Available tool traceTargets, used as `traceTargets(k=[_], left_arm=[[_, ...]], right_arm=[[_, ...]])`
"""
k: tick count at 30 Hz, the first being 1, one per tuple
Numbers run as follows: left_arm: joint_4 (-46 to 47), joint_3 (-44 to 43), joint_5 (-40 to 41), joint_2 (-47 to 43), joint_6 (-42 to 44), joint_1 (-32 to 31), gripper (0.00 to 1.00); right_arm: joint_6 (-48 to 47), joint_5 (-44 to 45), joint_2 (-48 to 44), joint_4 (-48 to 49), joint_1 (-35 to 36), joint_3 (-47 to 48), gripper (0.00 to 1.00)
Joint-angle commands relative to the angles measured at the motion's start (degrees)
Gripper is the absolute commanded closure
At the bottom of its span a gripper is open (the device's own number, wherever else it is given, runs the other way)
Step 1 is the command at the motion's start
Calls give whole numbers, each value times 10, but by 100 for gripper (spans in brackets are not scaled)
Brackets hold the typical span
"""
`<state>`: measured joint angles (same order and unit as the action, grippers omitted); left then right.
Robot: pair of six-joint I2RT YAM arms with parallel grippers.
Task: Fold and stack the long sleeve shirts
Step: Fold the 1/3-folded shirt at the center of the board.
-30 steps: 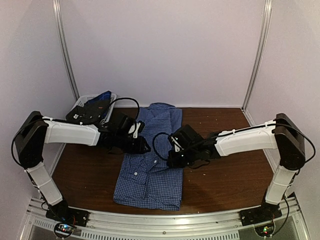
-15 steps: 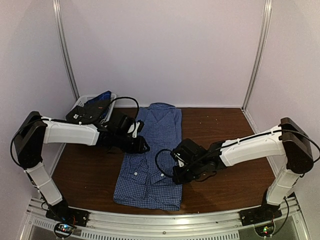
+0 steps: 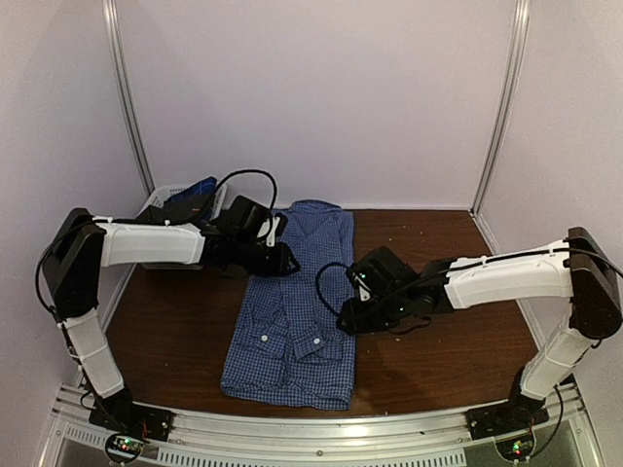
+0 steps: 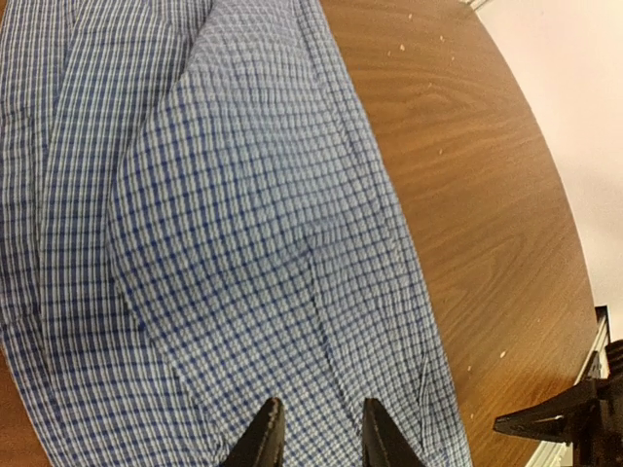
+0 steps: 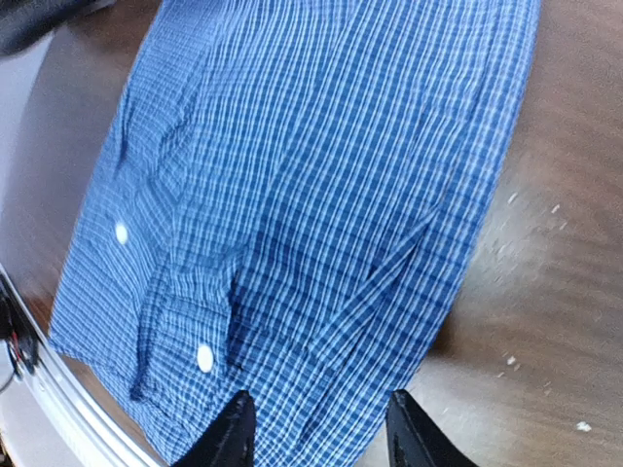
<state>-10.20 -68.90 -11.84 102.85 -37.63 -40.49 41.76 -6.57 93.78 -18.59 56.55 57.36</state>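
One long sleeve shirt (image 3: 292, 336), blue-and-white checked, lies folded into a long strip down the middle of the brown table (image 3: 438, 253), its collar end toward the back wall. My left gripper (image 3: 288, 261) hovers at the strip's upper left edge. In the left wrist view its jaws (image 4: 321, 404) stand a little apart over the cloth (image 4: 224, 214) with nothing between them. My right gripper (image 3: 348, 317) is at the strip's right edge, open over the fabric (image 5: 321, 175) and off it (image 5: 319, 397). Two white buttons (image 5: 204, 358) show near the cuff.
A white lattice basket (image 3: 161, 199) stands at the back left corner with dark blue cloth (image 3: 200, 187) in it, just behind my left arm. Walls close the table on three sides. A metal rail (image 3: 321, 449) runs along the near edge.
My right gripper has opened and let go of the shirt, and has drawn back a little to the right. My left gripper has moved toward the back along the shirt's left edge.
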Motion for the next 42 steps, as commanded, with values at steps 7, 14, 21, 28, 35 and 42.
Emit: traceTargets(k=[7, 14, 21, 28, 35, 42], left_arm=[[-11, -237, 27, 198, 60, 40, 72], [-77, -422, 33, 359, 81, 84, 73], [-137, -533, 28, 435, 91, 97, 73], [-163, -559, 32, 392, 105, 101, 70], [-164, -444, 50, 277, 109, 107, 69], [-87, -179, 31, 115, 73, 108, 68]], right_arm=[[-26, -41, -5, 164, -117, 6, 53], [-39, -94, 77, 217, -158, 58, 60], [-32, -135, 190, 242, -184, 142, 63], [-31, -160, 294, 219, -219, 244, 67], [-60, -150, 343, 166, -261, 279, 69], [-83, -158, 379, 131, -290, 302, 69]])
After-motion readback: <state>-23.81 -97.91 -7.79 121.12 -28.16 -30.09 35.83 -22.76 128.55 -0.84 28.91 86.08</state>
